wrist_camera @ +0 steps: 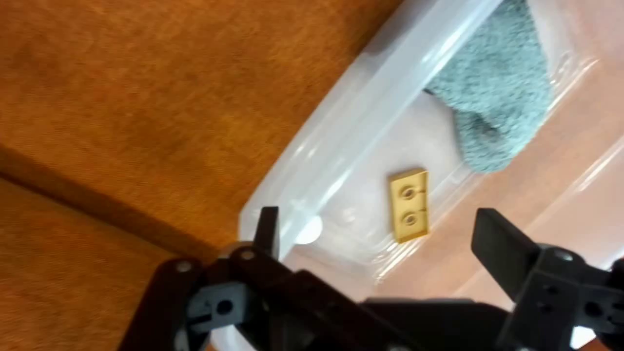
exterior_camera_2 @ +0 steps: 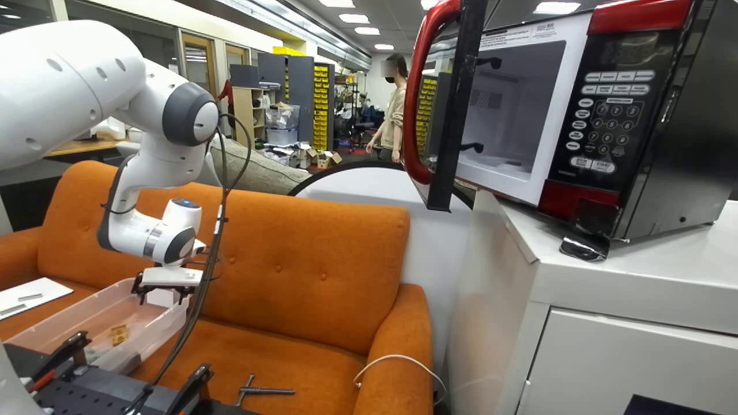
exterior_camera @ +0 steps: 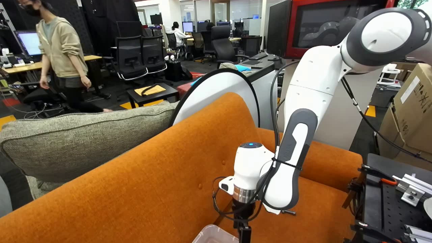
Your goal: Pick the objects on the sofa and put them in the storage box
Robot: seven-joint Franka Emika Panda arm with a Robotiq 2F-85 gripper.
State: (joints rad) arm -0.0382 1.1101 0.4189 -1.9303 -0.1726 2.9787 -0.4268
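Observation:
Over one end of the translucent storage box [exterior_camera_2: 144, 351], my gripper [exterior_camera_2: 161, 300] points down with its jaws wide apart. In the wrist view nothing is held between the fingertips of the gripper [wrist_camera: 377, 217]; the box wall [wrist_camera: 336, 151] runs diagonally beneath. Inside the box lie a yellow rectangular piece [wrist_camera: 409, 207] and a fuzzy teal cloth [wrist_camera: 497, 92]. The box stands on the orange sofa [exterior_camera_2: 311, 357]. A dark metal T-shaped object [exterior_camera_2: 268, 391] rests on the seat near the front, away from the gripper; part of this T-shaped object [exterior_camera: 289, 212] shows behind the arm.
A white cord [exterior_camera_2: 398, 357] drapes over the sofa's armrest. On the seat beyond the box lies a white board [exterior_camera_2: 31, 294] with grey strips. A black tool table [exterior_camera: 388, 202] with clamps borders the sofa's front. A microwave [exterior_camera_2: 611, 115] with its door ajar tops a white cabinet [exterior_camera_2: 605, 276].

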